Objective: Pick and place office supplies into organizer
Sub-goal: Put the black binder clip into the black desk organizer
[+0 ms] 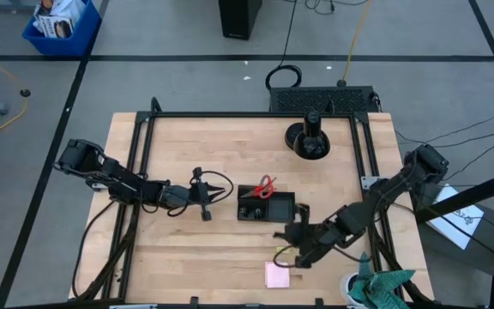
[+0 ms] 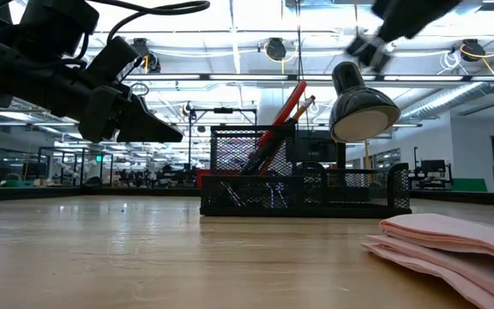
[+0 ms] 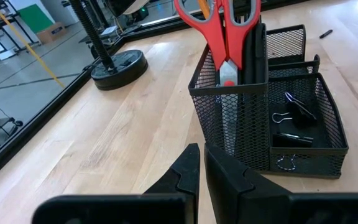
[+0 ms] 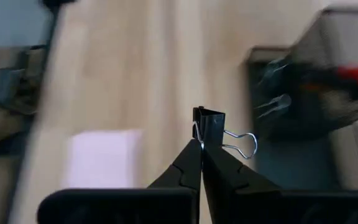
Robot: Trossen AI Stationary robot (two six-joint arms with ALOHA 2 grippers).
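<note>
The black mesh organizer (image 1: 266, 204) stands mid-table. Its tall cup holds the red-handled scissors (image 3: 219, 31) and an orange pencil (image 2: 303, 107). Binder clips (image 3: 294, 112) lie in its low compartment. The pink sticky-note pad (image 1: 277, 275) lies flat near the table's near edge. My right gripper (image 1: 283, 236) hovers between the pad and the organizer, shut on a black binder clip (image 4: 209, 124). My left gripper (image 1: 206, 206) waits left of the organizer, shut and holding nothing (image 3: 201, 158). My right gripper pinches the binder clip between its two fingertips (image 4: 191, 163), at the lower edge of the clip's black body (image 4: 205, 140). The body stands out beyond the tips, and one wire handle (image 4: 244, 144) juts to the side. The clip is lifted clear of the table.
A round black disc stand with a post (image 1: 309, 142) sits at the far side of the table. A teal-green cloth (image 1: 384, 287) lies at the near right corner. Bare wood stretches between my left gripper and the table's near edge.
</note>
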